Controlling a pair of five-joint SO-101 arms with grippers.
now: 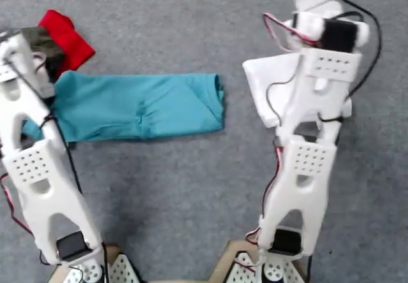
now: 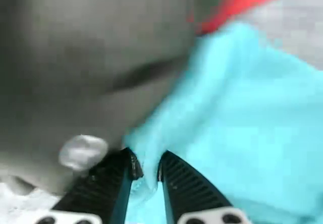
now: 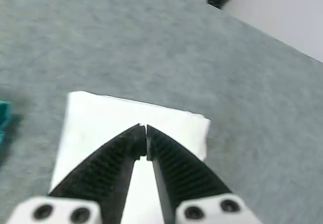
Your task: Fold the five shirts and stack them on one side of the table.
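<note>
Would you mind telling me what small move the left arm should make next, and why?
I would probably raise the left gripper a little, lifting the pinched end of the teal shirt so it can fold over: the gripper is shut on that end, and the shirt lies as a long flat strip.

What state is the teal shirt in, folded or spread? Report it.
Partly folded: the teal shirt lies flat as a long narrow band, one end pinched in the left gripper.

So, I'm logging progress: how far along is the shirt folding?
Done: the white shirt lies folded beneath the right gripper. In hand: the left gripper pinches the half-folded teal shirt. Left: finish it, fold the bunched red shirt and dark shirt, then stack.
</note>
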